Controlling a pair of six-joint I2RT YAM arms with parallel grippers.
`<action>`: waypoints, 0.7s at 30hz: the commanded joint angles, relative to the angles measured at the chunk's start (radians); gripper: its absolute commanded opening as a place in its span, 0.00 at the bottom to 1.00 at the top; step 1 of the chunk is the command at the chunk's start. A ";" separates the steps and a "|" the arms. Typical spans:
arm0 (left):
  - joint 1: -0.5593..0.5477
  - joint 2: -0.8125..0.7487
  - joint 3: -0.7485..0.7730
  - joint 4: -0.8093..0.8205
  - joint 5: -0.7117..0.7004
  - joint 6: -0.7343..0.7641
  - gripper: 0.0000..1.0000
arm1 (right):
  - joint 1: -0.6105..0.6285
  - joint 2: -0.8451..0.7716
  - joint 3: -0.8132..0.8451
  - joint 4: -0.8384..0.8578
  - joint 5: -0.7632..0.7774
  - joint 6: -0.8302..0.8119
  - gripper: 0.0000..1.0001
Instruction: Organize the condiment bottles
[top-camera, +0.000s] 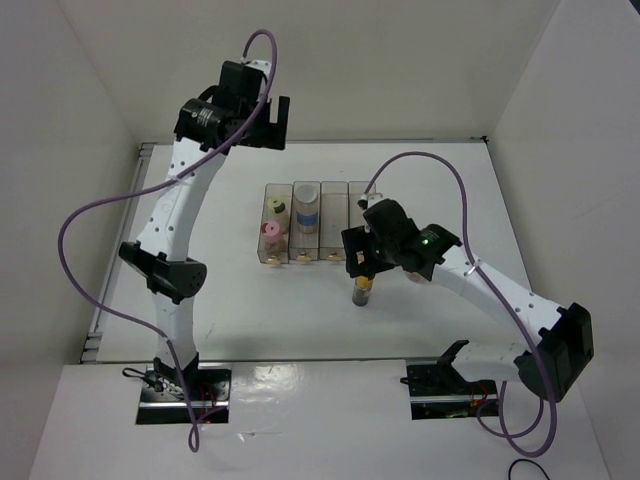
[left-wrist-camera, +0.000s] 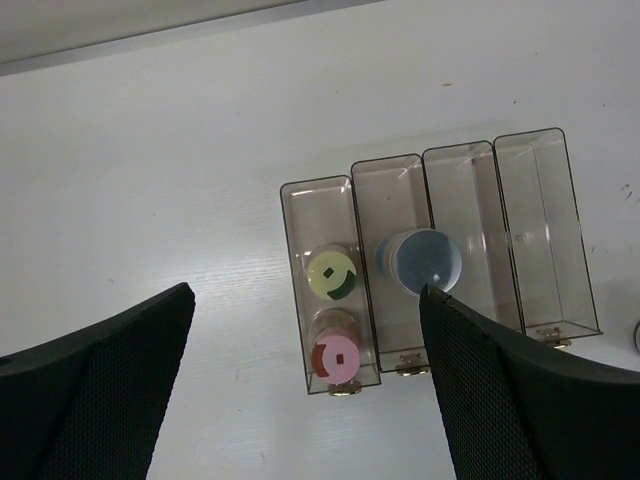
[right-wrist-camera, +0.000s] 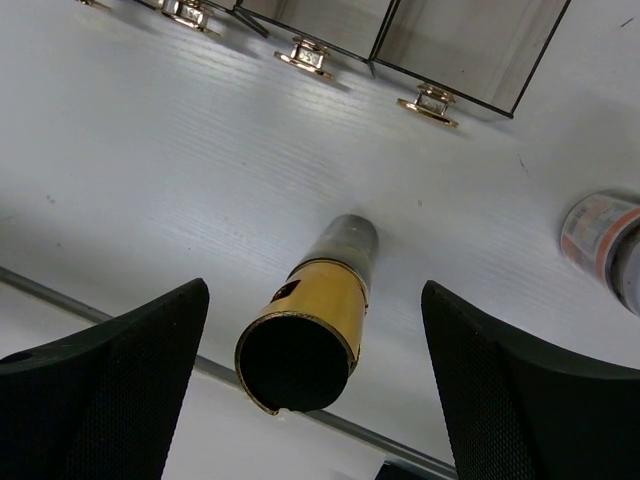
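Observation:
The slim amber bottle with a dark cap (top-camera: 362, 291) stands on the table in front of the rack. My right gripper (top-camera: 361, 266) hovers just above it, open. In the right wrist view the bottle (right-wrist-camera: 305, 335) stands between the spread fingers, and neither touches it. A bottle with a white, red-marked cap (right-wrist-camera: 603, 243) is to its right. The yellow-green cap bottle (left-wrist-camera: 332, 275) and the pink cap bottle (left-wrist-camera: 338, 357) share the rack's leftmost compartment. The white-capped, blue-label bottle (left-wrist-camera: 420, 262) is in the second. My left gripper (top-camera: 266, 121) is open and empty, high behind the rack.
The clear four-compartment rack (top-camera: 335, 203) stands mid-table; its two right compartments (left-wrist-camera: 535, 225) hold nothing. Its brass-footed front ends show in the right wrist view (right-wrist-camera: 430, 100). White walls enclose the table at the back and sides. The table's near edge (right-wrist-camera: 90, 300) runs just before the amber bottle.

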 joint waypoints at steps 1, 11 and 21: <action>-0.003 -0.121 -0.021 0.005 -0.039 -0.019 0.99 | 0.012 0.003 -0.011 -0.001 0.017 0.025 0.91; -0.003 -0.289 -0.281 0.060 -0.112 -0.059 0.99 | 0.021 0.046 -0.020 -0.001 0.017 0.035 0.63; 0.090 -0.553 -0.624 0.247 -0.022 -0.068 1.00 | 0.030 0.066 0.003 -0.022 0.035 0.035 0.25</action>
